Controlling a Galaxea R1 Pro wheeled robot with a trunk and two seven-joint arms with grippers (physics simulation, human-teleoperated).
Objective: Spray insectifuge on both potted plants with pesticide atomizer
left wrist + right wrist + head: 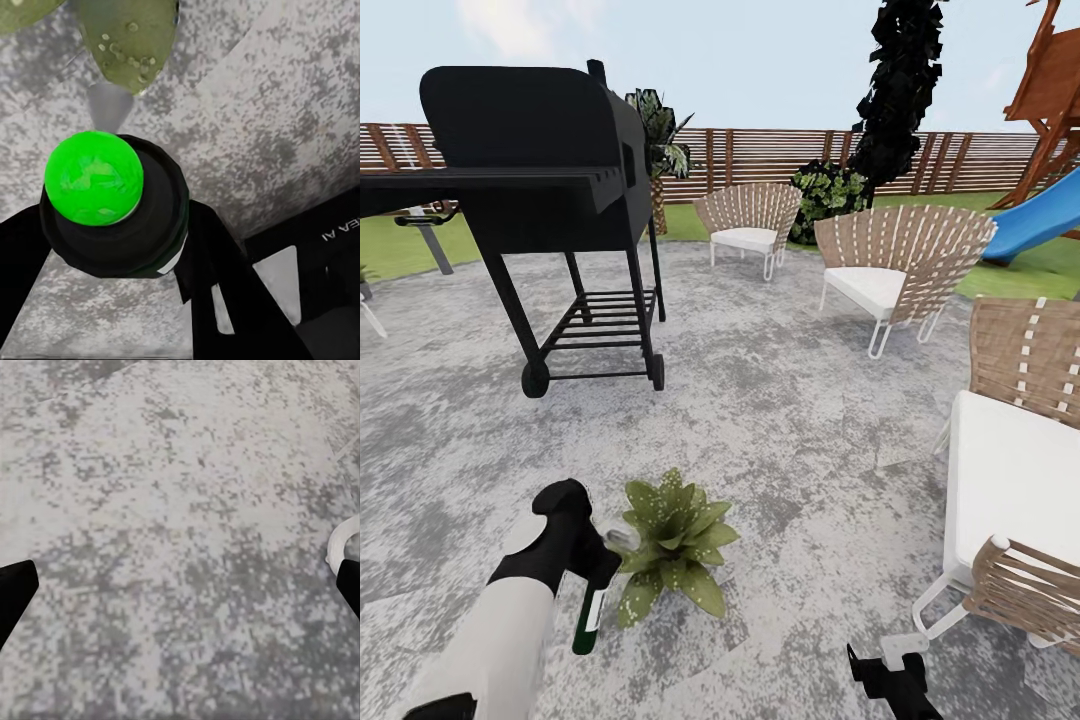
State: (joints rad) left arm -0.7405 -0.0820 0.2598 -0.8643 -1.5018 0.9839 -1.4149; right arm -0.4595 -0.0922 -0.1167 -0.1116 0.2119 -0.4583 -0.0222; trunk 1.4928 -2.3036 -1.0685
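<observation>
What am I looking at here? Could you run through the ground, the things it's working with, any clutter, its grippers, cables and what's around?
Surface: mottled grey stone patio.
Job's things: pesticide atomizer, dark bottle with green tip, held beside one potted plant, speckled leaves.
Clutter: nothing seen.
Grippers: left gripper shut on the atomizer; right gripper open over bare stone.
Cables: nothing seen.
Surroundings: black grill, wicker chairs, white seat cushions, blue slide, slatted wooden fence, lawn.
</observation>
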